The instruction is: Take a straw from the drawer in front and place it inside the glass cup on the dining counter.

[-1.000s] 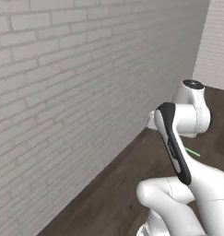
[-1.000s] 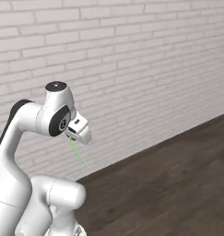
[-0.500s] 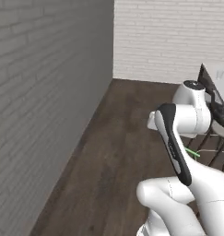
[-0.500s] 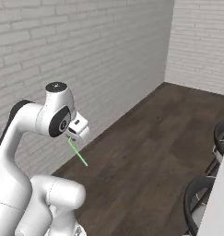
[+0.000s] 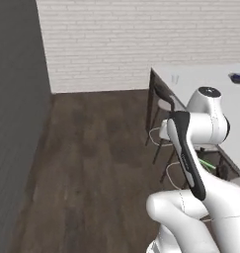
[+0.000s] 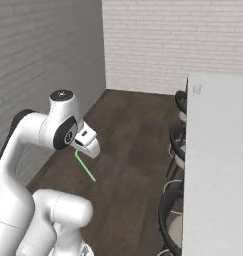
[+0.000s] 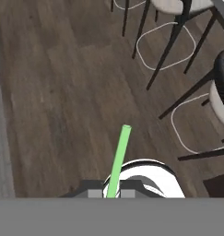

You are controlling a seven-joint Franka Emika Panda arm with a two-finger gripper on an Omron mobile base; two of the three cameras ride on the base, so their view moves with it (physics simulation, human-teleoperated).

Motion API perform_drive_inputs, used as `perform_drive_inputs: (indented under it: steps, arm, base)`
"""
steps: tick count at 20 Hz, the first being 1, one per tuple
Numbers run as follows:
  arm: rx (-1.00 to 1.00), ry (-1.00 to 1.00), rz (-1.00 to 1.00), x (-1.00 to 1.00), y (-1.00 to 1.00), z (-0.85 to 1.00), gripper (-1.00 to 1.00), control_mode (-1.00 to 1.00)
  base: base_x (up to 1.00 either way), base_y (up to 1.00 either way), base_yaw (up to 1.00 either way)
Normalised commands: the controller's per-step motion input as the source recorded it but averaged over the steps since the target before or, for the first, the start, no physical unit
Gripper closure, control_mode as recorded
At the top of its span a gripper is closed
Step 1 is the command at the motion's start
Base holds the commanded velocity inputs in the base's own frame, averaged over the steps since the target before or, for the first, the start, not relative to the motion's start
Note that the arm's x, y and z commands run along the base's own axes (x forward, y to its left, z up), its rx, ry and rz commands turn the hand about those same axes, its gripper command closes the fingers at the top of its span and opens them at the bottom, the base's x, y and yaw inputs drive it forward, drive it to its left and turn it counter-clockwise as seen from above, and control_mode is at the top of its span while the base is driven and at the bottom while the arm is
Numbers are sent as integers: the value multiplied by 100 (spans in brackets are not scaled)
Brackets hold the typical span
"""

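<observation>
My gripper (image 6: pixel 79 151) is shut on the straw (image 6: pixel 86 168), a thin light green stick that slants down from the fingers over the dark wood floor. In the hand view the straw (image 7: pixel 119 160) rises from between the fingertips of the gripper (image 7: pixel 112 194). A short green piece of the straw (image 5: pixel 207 163) shows behind the arm in the left base view. The white dining counter (image 6: pixel 218 150) stretches along the right, apart from the gripper. A tiny pale glass thing (image 6: pixel 196 90) stands near its far corner; whether it is the glass cup I cannot tell. The drawer is out of view.
Dark stools (image 6: pixel 176 136) with thin legs line the dining counter's (image 5: pixel 200 79) near side, and their legs (image 7: pixel 178 27) show in the hand view. A dark bowl (image 5: pixel 237 77) sits on the counter. Brick walls (image 6: pixel 48 55) close the left and far sides; open wood floor (image 5: pixel 97 163) lies between.
The whole picture has swung: the camera turned from the brick wall toward the counter and stools. The straw stays in the shut gripper, and the arm's pose looks unchanged.
</observation>
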Motion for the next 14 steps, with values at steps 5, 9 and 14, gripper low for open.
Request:
perform_drive_inputs:
  steps: [5,9,14]
  arm:
    - [0,0,0,0,0,0,100,100]
    - [0,0,0,0,0,0,100,100]
    - [0,0,0,0,0,0,100,100]
  base:
    - [100,12,-50]
    - [100,26,-50]
    - [89,45,-53]
